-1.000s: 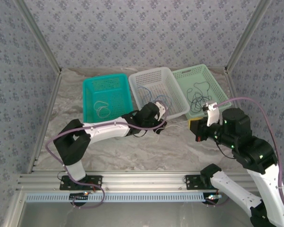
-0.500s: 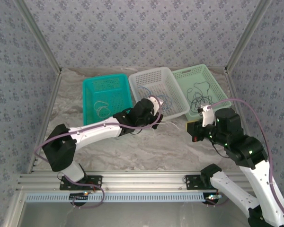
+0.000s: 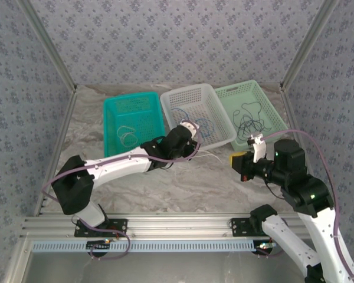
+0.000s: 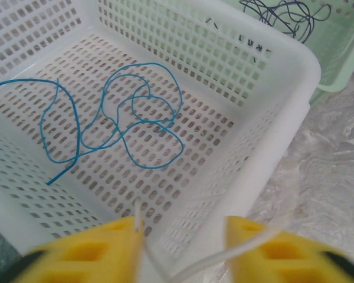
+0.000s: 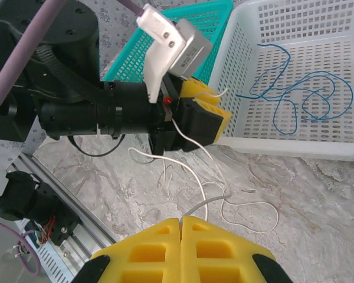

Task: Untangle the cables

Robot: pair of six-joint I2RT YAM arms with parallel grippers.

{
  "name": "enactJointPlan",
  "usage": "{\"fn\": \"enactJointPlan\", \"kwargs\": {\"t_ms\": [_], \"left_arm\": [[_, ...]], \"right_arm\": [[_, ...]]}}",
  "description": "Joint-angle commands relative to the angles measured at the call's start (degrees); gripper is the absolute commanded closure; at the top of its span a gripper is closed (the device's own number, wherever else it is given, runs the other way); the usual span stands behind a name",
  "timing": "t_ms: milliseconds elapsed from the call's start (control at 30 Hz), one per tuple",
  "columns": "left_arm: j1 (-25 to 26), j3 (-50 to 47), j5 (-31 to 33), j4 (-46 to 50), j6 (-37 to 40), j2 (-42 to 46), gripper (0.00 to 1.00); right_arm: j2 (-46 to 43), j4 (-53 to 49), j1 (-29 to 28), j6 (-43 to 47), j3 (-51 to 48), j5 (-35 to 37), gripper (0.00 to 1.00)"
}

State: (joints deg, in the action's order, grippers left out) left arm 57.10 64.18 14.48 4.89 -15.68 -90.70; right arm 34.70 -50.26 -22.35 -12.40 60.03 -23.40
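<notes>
- Pale cable [image 5: 207, 203]: this is the one strand not in a basket. It lies in slack curls on the tabletop [image 3: 183, 188], just in front of the near wall of the white basket [image 4: 292, 68]. It runs from one gripper to the other.
- Right gripper [image 5: 181, 221]: the jaws are pressed flat together on one end of the pale cable, which emerges from between the tips.
- Left gripper [image 5: 207, 111]: it hovers at the white basket's near rim. In its wrist view the yellow fingers stand moderately apart and the pale cable crosses the gap. You cannot tell whether either finger actually pins it.
- Blue cable [image 4: 135, 121]: it rests alone in open loops on the floor of the white basket and touches no other strand.
- Black cable [image 3: 248, 121]: it is coiled in the green basket [image 3: 239, 87], at the far right of the tabletop.
- Pale loop [image 3: 127, 137]: it lies by itself in the teal basket [image 3: 130, 97], at the far left.
- Progress, as a judgement: the sorting looks mostly complete, since each of the three binned strands is free of the others.
- What is left for you: draw out the last pale cable's own curls and set it down. The teal basket already holds a pale strand and seems the likely destination.
</notes>
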Motion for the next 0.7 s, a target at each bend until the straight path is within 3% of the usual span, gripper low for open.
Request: {"fn": "enactJointPlan", "kwargs": {"t_ms": [0,33,100,300,667], "left_arm": [[0.9,-2.51,3.2,-0.84,0.33,4.37,0.2],[0.99,-3.51,2.93,-1.48,0.54,5.16,0.17],[1.08,-5.99,1.65,-3.15,0.82,7.33,0.01],[1.17,-10.7,0.83,-2.89,0.07,10.81,0.01],[1.13,-14.64,12.78,2.54,-8.4,17.91,0.0]], "right_arm": [[-0.36,1.61,1.16,0.54,1.37,1.6,1.0],[-0.46,1.66,1.58,0.62,2.01,2.14,1.0],[-0.57,2.58,2.48,0.48,3.4,1.86,1.0],[-0.27,2.2,3.28,0.45,5.48,2.34,1.0],[-0.42,4.87,3.73,-1.84,3.52,2.99,1.0]]}}
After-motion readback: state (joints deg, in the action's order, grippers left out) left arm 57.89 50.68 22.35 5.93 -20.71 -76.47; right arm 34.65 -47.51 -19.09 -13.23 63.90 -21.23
